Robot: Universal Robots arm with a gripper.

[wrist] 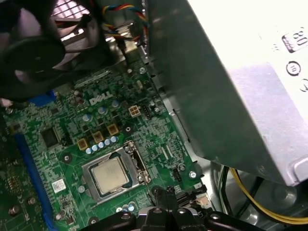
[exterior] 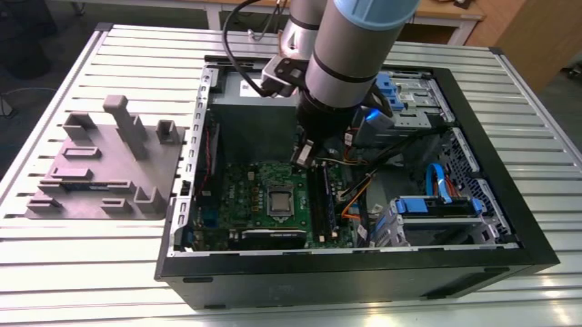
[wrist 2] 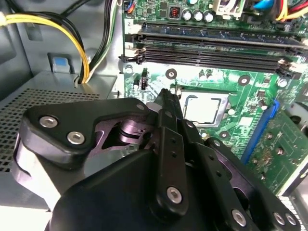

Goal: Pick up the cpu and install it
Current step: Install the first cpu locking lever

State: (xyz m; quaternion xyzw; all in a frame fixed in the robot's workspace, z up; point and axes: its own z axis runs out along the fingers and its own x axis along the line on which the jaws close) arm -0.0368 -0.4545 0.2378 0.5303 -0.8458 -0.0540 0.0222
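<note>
**CPU seated in socket, gripper empty above the board**

Sits flat in the motherboard (exterior: 272, 197) socket: the cpu (wrist: 109, 175), silvery top up, ringed by the metal socket frame (wrist: 134, 161). Also visible in the second wrist view as a pale square (wrist 2: 202, 108) just beyond the gripper (wrist 2: 166, 96) tips, and in the exterior view as a small grey square (exterior: 278, 201) near the middle of the board.

Hangs over the board beside the socket, on the memory-slot side, clear of the chip and not touching it. Fingers pressed together at the tips in the second wrist view, nothing pinched between them; so, clenched and empty. Tips seen again at the edge of the first wrist view (wrist: 166, 211), close to the socket corner.

Judged from this: pick-up and placement look done, chip lying level inside the frame. Cannot tell whether the retention frame is latched down or merely resting.

Near the socket: the black memory slots (wrist 2: 211, 48) on one side, the silver-grey power supply box (wrist: 231, 82) looming on another, yellow cables (wrist 2: 72, 43) trailing off beside it.
</note>
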